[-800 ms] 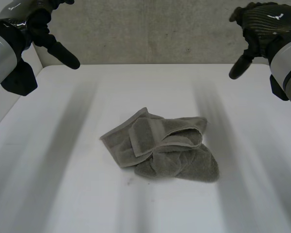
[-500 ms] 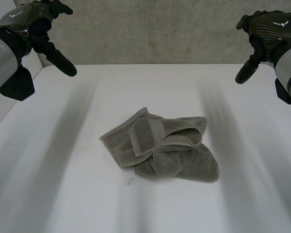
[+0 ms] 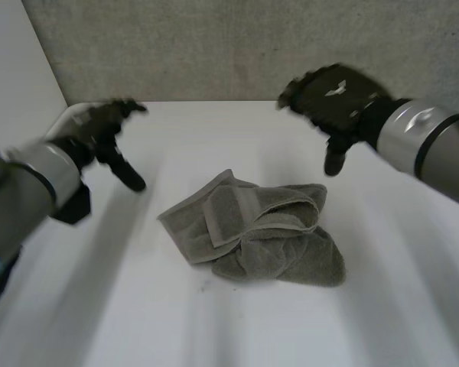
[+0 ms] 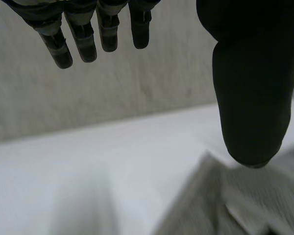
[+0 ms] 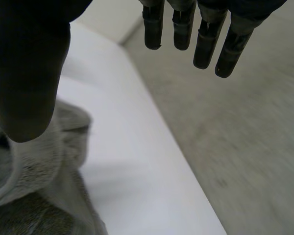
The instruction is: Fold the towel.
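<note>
Left hand (image 3: 101,131): over the white table (image 3: 92,306), fingers (image 4: 83,41) straight, thumb held wide apart, nothing in its grasp. Clear of the cloth.

Towel (image 3: 254,231): grey, bunched in a loose heap with a hemmed band turned over on top. It lies on the table between the two hands, touching neither; in the left wrist view its edge is just past the thumb tip.

Right hand (image 3: 333,95): raised beyond the towel's far right corner, fingers extended, thumb apart, empty. In the right wrist view the towel lies beneath the thumb.
</note>
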